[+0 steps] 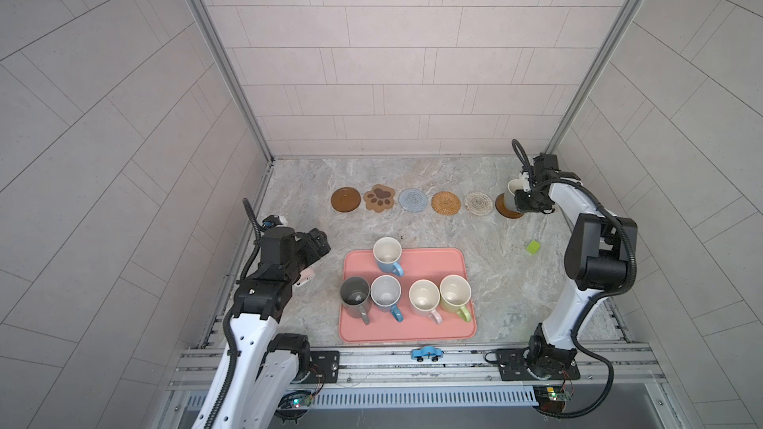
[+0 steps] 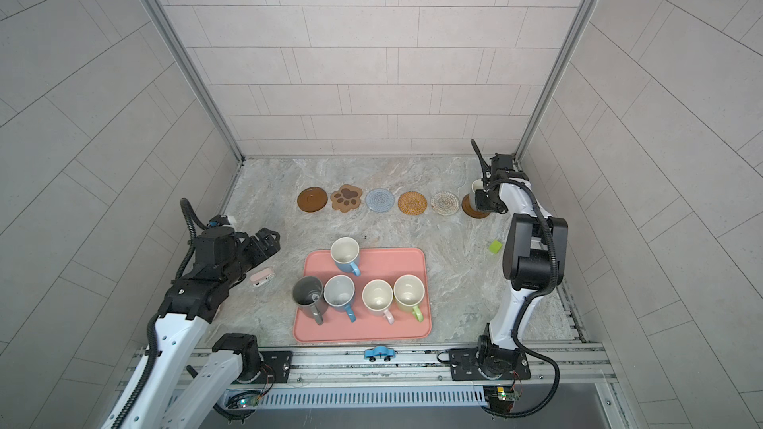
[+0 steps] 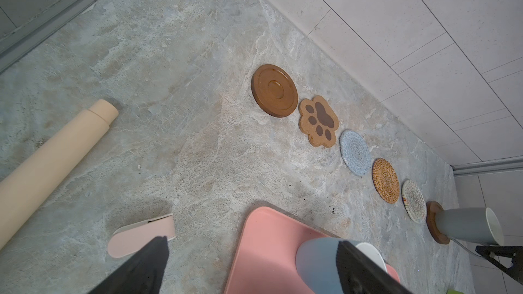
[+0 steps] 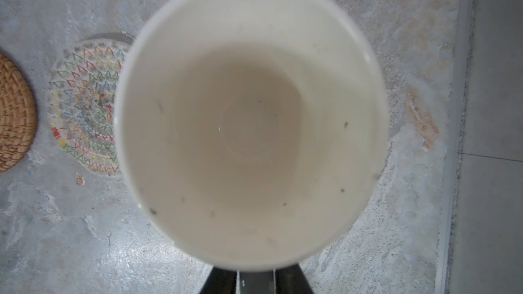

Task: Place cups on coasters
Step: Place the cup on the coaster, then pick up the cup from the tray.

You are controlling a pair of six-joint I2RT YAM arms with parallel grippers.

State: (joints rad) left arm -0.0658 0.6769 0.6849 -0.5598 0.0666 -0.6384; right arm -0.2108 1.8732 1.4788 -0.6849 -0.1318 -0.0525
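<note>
A grey-brown cup (image 1: 511, 193) (image 4: 249, 123) stands upright on the rightmost brown wooden coaster (image 1: 505, 210). My right gripper (image 1: 521, 196) (image 4: 256, 275) is at its handle, jaws parted a little, with thin gaps either side of the handle. Five bare coasters run leftward: woven patterned (image 1: 478, 203), rattan (image 1: 446, 203), blue-grey knit (image 1: 413, 200), paw-print (image 1: 379, 197), brown disc (image 1: 345, 200). Several cups stand on the pink tray (image 1: 413, 330): blue (image 1: 388, 255), dark grey (image 1: 355, 297), blue (image 1: 386, 295), pink (image 1: 424, 299), green (image 1: 455, 295). My left gripper (image 1: 320, 241) (image 3: 252, 241) hangs open left of the tray, holding nothing.
A small green block (image 1: 533, 246) lies right of the tray. A small pink device (image 1: 305, 277) lies beside the left arm, and a beige cylinder (image 3: 51, 148) lies near it. A blue toy car (image 1: 426, 352) sits on the front rail. Tiled walls enclose three sides.
</note>
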